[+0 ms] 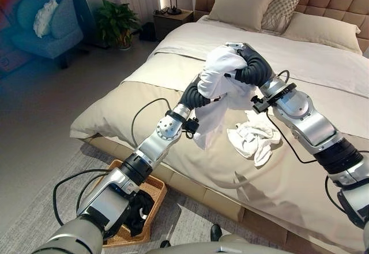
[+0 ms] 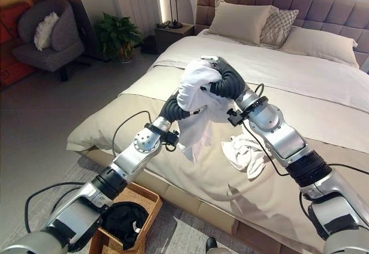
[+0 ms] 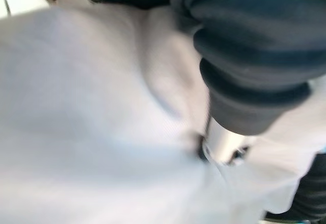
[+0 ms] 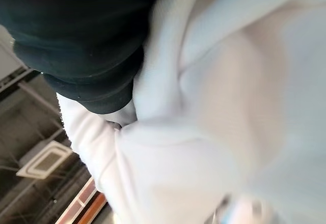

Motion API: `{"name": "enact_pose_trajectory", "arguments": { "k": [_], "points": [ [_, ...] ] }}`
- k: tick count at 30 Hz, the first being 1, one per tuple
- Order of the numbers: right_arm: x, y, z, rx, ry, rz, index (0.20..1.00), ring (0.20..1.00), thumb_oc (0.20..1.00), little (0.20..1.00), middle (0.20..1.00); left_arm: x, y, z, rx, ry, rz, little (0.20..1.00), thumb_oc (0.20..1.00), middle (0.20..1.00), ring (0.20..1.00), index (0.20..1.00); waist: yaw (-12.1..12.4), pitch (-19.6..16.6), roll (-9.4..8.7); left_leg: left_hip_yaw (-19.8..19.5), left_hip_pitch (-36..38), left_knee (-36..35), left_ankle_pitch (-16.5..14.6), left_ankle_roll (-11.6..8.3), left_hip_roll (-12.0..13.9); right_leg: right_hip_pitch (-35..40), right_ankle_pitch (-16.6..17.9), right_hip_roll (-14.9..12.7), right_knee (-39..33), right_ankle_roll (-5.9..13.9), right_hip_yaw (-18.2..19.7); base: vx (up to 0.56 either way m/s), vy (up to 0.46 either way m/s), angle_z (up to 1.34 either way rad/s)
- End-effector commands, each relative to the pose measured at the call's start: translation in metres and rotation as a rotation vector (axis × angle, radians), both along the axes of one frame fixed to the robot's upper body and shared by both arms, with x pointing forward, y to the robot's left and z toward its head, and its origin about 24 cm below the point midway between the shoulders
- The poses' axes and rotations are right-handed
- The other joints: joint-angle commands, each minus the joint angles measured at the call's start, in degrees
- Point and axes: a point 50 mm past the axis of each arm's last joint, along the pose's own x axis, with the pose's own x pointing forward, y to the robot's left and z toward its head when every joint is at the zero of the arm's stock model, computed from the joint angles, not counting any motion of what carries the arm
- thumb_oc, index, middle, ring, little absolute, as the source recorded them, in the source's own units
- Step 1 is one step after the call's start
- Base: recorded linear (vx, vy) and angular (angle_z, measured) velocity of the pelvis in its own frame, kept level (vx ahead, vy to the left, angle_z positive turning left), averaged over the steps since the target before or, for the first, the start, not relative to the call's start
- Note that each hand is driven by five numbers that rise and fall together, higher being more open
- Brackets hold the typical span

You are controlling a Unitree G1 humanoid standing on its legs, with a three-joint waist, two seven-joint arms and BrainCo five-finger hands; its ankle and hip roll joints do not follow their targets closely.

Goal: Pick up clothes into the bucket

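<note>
While both arms meet above the bed (image 1: 300,63), a white garment (image 1: 222,69) is bunched between them, lifted clear of the bed with one loose end hanging toward a second white garment (image 1: 253,138) that lies crumpled on the cover. It looks light, soft and floppy, likely to slip unless gathered by its thick bunched middle. Cloth buries the left robot hand (image 3: 224,145) and the right robot hand (image 1: 245,55), so I cannot tell their grip. Beside the bed, the wicker basket (image 2: 147,199) holds something dark.
</note>
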Motion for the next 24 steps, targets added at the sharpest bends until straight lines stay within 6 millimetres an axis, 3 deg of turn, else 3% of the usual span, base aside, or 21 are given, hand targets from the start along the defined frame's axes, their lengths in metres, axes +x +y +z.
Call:
{"name": "enact_pose_trajectory", "arguments": {
  "k": [1,4,5,10,11,12,13,14,15,16,18,19,20,23,24],
  "points": [
    [-0.054,0.059,0.05,0.176,-0.211,0.433,0.2,0.2,0.2,0.2,0.2,-0.005,-0.048,0.017,0.039,-0.058,-0.151,0.2,0.2,0.2,0.2,0.2,0.91,-1.73,-3.87,-2.07,-4.15,8.95,-5.4,1.22,-1.97,0.52,-4.93,-3.77,7.7,2.82,-1.0,0.0,0.0,0.0],
    [-0.054,0.06,0.047,0.208,-0.165,0.459,0.2,0.2,0.2,0.2,0.2,-0.003,-0.042,0.014,0.036,-0.054,-0.117,0.2,0.2,0.2,0.2,0.2,1.04,-1.67,-4.04,-2.17,-4.21,8.88,-5.34,1.16,-1.97,0.43,-4.98,-3.79,7.81,2.77,-1.08,0.0,0.0,0.0],
    [-0.052,0.057,0.044,0.218,-0.131,0.448,0.2,0.2,0.2,0.2,0.2,-0.001,-0.021,0.0,0.043,-0.026,-0.051,0.2,0.2,0.2,0.2,0.2,1.4,-1.73,-4.21,-2.19,-4.3,8.85,-5.26,1.17,-1.91,0.37,-4.99,-3.82,7.79,2.7,-1.19,0.0,0.0,0.0],
    [-0.061,0.055,0.041,0.272,-0.065,0.543,0.2,0.2,0.2,0.2,0.2,-0.003,-0.016,0.005,0.027,-0.033,-0.062,0.2,0.2,0.2,0.2,0.2,1.9,-1.55,-4.14,-2.54,-4.4,9.07,-5.33,1.12,-2.14,0.48,-5.1,-3.88,8.04,2.58,-1.61,0.0,0.0,0.0],
    [-0.061,0.055,0.041,0.272,-0.065,0.543,0.319,0.319,0.319,0.319,0.319,-0.003,-0.016,0.005,0.027,-0.033,-0.062,0.2,0.2,0.2,0.2,0.2,1.9,-1.56,-4.14,-2.54,-4.4,9.07,-5.33,1.12,-2.14,0.47,-5.1,-3.88,8.04,2.58,-1.61,0.01,0.0,0.03],
    [-0.066,0.051,0.039,0.301,-0.048,0.551,1.0,1.0,1.0,1.0,1.0,-0.002,-0.009,0.045,-0.031,-0.145,-0.07,0.2,0.2,0.2,0.2,0.2,1.83,-1.48,-3.81,-2.73,-4.47,9.06,-5.23,1.07,-2.22,0.48,-5.08,-3.93,8.03,2.68,-1.83,0.0,0.0,0.0],
    [-0.065,0.043,0.038,0.305,-0.042,0.517,1.0,1.0,1.0,1.0,1.0,-0.003,0.009,0.052,-0.042,-0.165,-0.052,0.2,0.2,0.2,0.2,0.2,2.12,-1.41,-3.6,-2.83,-4.55,9.04,-5.21,1.12,-2.23,0.52,-5.11,-3.97,7.97,2.74,-2.04,0.0,0.0,0.0],
    [-0.065,0.036,0.038,0.296,-0.04,0.479,1.0,1.0,1.0,1.0,1.0,-0.007,0.037,0.046,-0.044,-0.164,0.015,0.2,0.2,0.2,0.2,0.2,2.58,-1.53,-3.74,-2.86,-4.89,9.02,-4.74,1.18,-2.38,0.25,-4.72,-4.16,7.91,2.69,-2.25,0.0,0.0,0.0],
    [-0.066,0.037,0.037,0.296,-0.037,0.48,1.0,1.0,1.0,1.0,1.0,-0.007,0.038,0.045,-0.043,-0.161,0.016,0.2,0.2,0.2,0.2,0.2,2.53,-1.6,-3.68,-2.89,-4.56,9.02,-5.25,1.12,-2.25,0.57,-5.13,-4.04,7.91,2.71,-2.27,0.02,0.002,0.05],
    [-0.064,0.024,0.034,0.284,-0.032,0.459,1.0,1.0,1.0,1.0,1.0,-0.015,0.076,0.041,-0.067,-0.132,0.051,0.2,0.2,0.2,0.2,0.2,3.44,-1.75,-3.69,-2.91,-4.42,8.9,-5.25,1.03,-2.22,0.85,-5.04,-4.08,7.72,2.68,-2.5,0.05,-0.006,0.08],
    [-0.065,0.008,0.027,0.311,-0.007,0.399,1.0,1.0,1.0,1.0,1.0,-0.02,0.103,0.046,-0.075,-0.149,0.114,0.2,0.2,0.2,0.2,0.2,3.75,-1.87,-3.69,-3.03,-4.37,8.85,-5.22,0.92,-2.19,0.95,-5.11,-4.12,7.72,2.68,-2.69,0.02,-0.005,0.07],
    [-0.065,0.008,0.027,0.312,-0.006,0.398,1.0,1.0,1.0,1.0,1.0,-0.021,0.103,0.045,-0.075,-0.147,0.113,0.2,0.2,0.2,0.2,0.2,3.76,-1.94,-3.72,-3.05,-4.37,8.86,-5.23,0.92,-2.19,0.96,-5.12,-4.12,7.71,2.68,-2.71,0.0,0.0,0.0],
    [-0.062,0.007,0.014,0.362,0.04,0.384,1.0,1.0,1.0,1.0,1.0,-0.008,0.094,0.014,-0.104,-0.024,0.183,0.2,0.2,0.2,0.2,0.2,3.48,-1.83,-3.99,-3.14,-4.13,8.94,-5.46,0.79,-2.14,1.15,-5.33,-4.03,7.75,2.66,-2.67,0.0,0.0,0.0],
    [-0.054,-0.02,0.004,0.386,0.053,0.22,1.0,1.0,1.0,1.0,1.0,-0.003,0.096,0.023,-0.054,-0.102,0.25,0.2,0.2,0.2,0.2,0.2,2.77,-1.92,-4.03,-3.18,-4.24,8.8,-5.46,0.87,-2.13,0.87,-5.44,-3.93,7.73,2.56,-2.47,0.03,-0.015,0.1],
    [-0.051,-0.031,-0.003,0.405,0.072,0.159,1.0,1.0,1.0,1.0,1.0,-0.002,0.106,0.026,-0.065,-0.116,0.289,0.2,0.2,0.2,0.2,0.2,2.66,-1.84,-3.9,-3.13,-4.2,8.68,-5.45,0.87,-2.1,0.91,-5.45,-3.92,7.7,2.56,-2.48,0.0,0.0,0.0]
  ]
}}
